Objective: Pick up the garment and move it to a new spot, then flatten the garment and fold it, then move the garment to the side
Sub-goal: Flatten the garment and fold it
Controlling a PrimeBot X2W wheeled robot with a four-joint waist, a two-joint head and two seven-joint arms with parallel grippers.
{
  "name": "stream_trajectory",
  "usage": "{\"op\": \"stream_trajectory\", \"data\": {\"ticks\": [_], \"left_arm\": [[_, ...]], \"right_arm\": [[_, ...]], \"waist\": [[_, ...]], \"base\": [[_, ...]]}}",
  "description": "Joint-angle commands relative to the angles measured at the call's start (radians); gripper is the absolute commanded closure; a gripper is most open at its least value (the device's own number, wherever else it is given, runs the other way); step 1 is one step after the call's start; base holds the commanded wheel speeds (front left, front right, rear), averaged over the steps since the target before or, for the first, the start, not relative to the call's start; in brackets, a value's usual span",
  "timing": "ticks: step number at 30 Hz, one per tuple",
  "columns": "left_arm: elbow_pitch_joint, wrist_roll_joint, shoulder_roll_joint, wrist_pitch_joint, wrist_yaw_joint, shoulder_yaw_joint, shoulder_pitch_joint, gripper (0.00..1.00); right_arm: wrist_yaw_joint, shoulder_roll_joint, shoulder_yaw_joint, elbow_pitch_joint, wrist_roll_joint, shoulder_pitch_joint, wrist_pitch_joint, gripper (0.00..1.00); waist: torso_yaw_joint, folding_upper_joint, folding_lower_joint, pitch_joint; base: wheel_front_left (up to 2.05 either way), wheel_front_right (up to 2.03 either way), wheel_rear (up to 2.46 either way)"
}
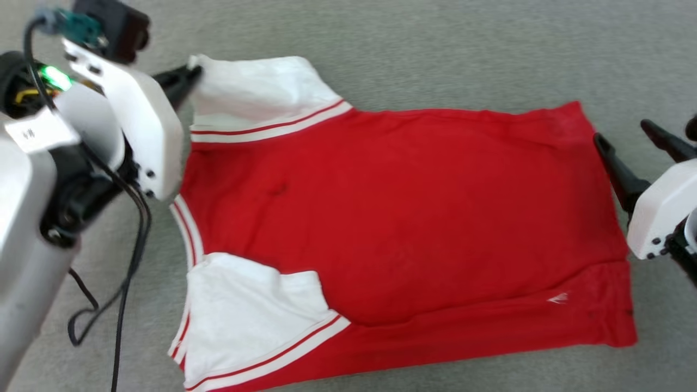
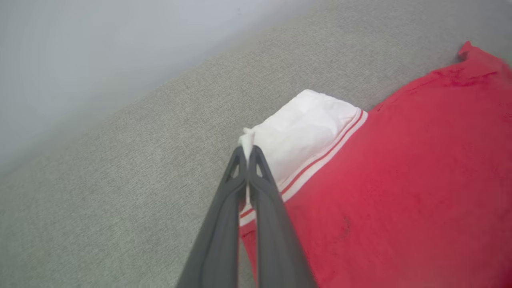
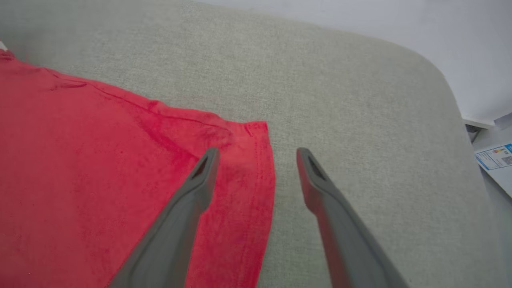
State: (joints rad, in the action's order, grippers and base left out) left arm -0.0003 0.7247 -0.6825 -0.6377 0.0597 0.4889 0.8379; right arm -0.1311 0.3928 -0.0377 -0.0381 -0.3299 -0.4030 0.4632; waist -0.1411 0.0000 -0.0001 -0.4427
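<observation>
The garment [image 1: 392,218], a red shirt with white striped-trim sleeves, lies partly folded on the grey fabric surface, plain red side up. My left gripper [image 1: 193,73] is shut on the corner of the far white sleeve [image 1: 256,92]; in the left wrist view a pinch of white cloth [image 2: 247,140] sticks up between the closed fingertips of the left gripper [image 2: 248,150]. My right gripper [image 1: 621,133] stands open at the far hem corner. In the right wrist view the right gripper [image 3: 258,152] straddles the hem corner [image 3: 256,132], one finger over red cloth, the other over bare surface.
The grey cushion-like surface [image 1: 435,49] extends around the shirt on all sides. Its rounded edge [image 3: 444,76] drops off near the right gripper, with a paper label [image 3: 496,156] beyond. A black cable [image 1: 128,261] hangs from my left arm.
</observation>
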Motion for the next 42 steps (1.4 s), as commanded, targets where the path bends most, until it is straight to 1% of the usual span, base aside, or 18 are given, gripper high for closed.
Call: {"op": "stream_trajectory", "data": {"ticks": [1, 4, 7, 8, 12, 17, 20, 24, 25, 26, 27, 29, 34, 39, 40, 42], "left_arm": [[-0.037, -0.008, -0.005, 0.009, -0.010, 0.004, -0.025, 1.00], [-0.111, -0.009, -0.010, 0.017, -0.027, 0.004, -0.055, 1.00], [-0.170, -0.018, -0.020, 0.019, -0.042, 0.002, -0.077, 1.00], [-0.187, -0.020, -0.022, 0.020, -0.045, 0.003, -0.084, 1.00], [-0.241, -0.027, -0.027, 0.022, -0.058, 0.005, -0.097, 1.00], [-0.275, -0.036, -0.021, 0.026, -0.060, 0.011, -0.088, 1.00], [-0.280, -0.039, -0.013, 0.035, -0.058, 0.014, -0.081, 1.00], [-0.275, -0.040, -0.007, 0.045, -0.056, 0.020, -0.087, 1.00], [-0.271, -0.042, -0.008, 0.048, -0.056, 0.022, -0.087, 1.00], [-0.267, -0.044, -0.009, 0.052, -0.055, 0.023, -0.088, 1.00], [-0.262, -0.044, -0.008, 0.054, -0.055, 0.024, -0.088, 1.00], [-0.251, -0.044, -0.005, 0.064, -0.054, 0.025, -0.092, 1.00], [-0.215, -0.047, 0.005, 0.096, -0.061, 0.022, -0.111, 1.00], [-0.182, -0.034, 0.021, 0.141, -0.075, 0.013, -0.149, 1.00], [-0.169, -0.028, 0.026, 0.166, -0.087, 0.009, -0.184, 1.00], [-0.164, -0.025, 0.031, 0.181, -0.098, 0.007, -0.211, 1.00]], "right_arm": [[0.001, 0.025, -0.010, 0.020, -0.017, -0.026, 0.051, 0.00], [0.001, 0.056, -0.023, 0.057, -0.061, -0.074, 0.148, 0.00], [0.001, 0.110, -0.065, 0.084, -0.058, -0.121, 0.194, 0.00], [0.001, 0.119, -0.079, 0.098, -0.054, -0.132, 0.202, 0.00], [0.001, 0.139, -0.102, 0.158, -0.061, -0.190, 0.232, 0.00], [0.001, 0.156, -0.122, 0.228, -0.069, -0.245, 0.268, 0.00], [0.001, 0.156, -0.150, 0.266, -0.093, -0.251, 0.295, 0.00], [-0.001, 0.154, -0.221, 0.299, -0.134, -0.226, 0.342, 0.00], [-0.003, 0.152, -0.237, 0.303, -0.148, -0.216, 0.352, 0.34], [-0.006, 0.152, -0.251, 0.306, -0.159, -0.207, 0.360, 0.65], [-0.006, 0.152, -0.262, 0.308, -0.168, -0.200, 0.363, 1.00], [-0.005, 0.160, -0.270, 0.315, -0.170, -0.192, 0.347, 1.00], [-0.001, 0.168, -0.232, 0.338, -0.161, -0.214, 0.245, 1.00], [0.001, 0.149, -0.164, 0.371, -0.162, -0.219, 0.116, 1.00], [0.001, 0.127, -0.131, 0.392, -0.173, -0.203, 0.050, 1.00], [0.001, 0.114, -0.111, 0.406, -0.181, -0.182, 0.020, 1.00]], "waist": [[0.024, 0.0000, 0.0001, -0.011], [0.044, 0.0000, 0.0001, -0.027], [0.060, 0.0000, 0.0001, -0.048], [0.065, 0.0000, 0.0001, -0.054], [0.084, 0.0000, 0.0001, -0.079], [0.112, 0.0000, 0.0001, -0.109], [0.126, 0.0000, 0.0001, -0.121], [0.138, 0.0000, 0.0001, -0.127], [0.140, 0.0000, 0.0001, -0.127], [0.142, 0.0000, 0.0001, -0.127], [0.143, 0.0000, 0.0001, -0.125], [0.144, 0.0000, 0.0001, -0.120], [0.140, 0.0000, 0.0001, -0.088], [0.132, 0.0000, 0.0001, -0.032], [0.129, 0.0000, 0.0001, 0.009], [0.128, 0.0000, 0.0001, 0.036]], "base": [[0.00, 0.00, 0.00], [0.00, 0.00, 0.00], [0.00, 0.00, 0.00], [0.00, 0.00, 0.00], [0.00, 0.00, 0.00], [0.00, 0.00, 0.00], [0.00, 0.00, 0.00], [0.00, 0.00, 0.00], [0.00, 0.00, 0.00], [0.00, 0.00, 0.00], [0.00, 0.00, 0.00], [0.00, 0.00, 0.00], [0.00, 0.00, 0.00], [0.00, 0.00, 0.00], [0.00, 0.00, 0.00], [0.00, 0.00, 0.00]]}}
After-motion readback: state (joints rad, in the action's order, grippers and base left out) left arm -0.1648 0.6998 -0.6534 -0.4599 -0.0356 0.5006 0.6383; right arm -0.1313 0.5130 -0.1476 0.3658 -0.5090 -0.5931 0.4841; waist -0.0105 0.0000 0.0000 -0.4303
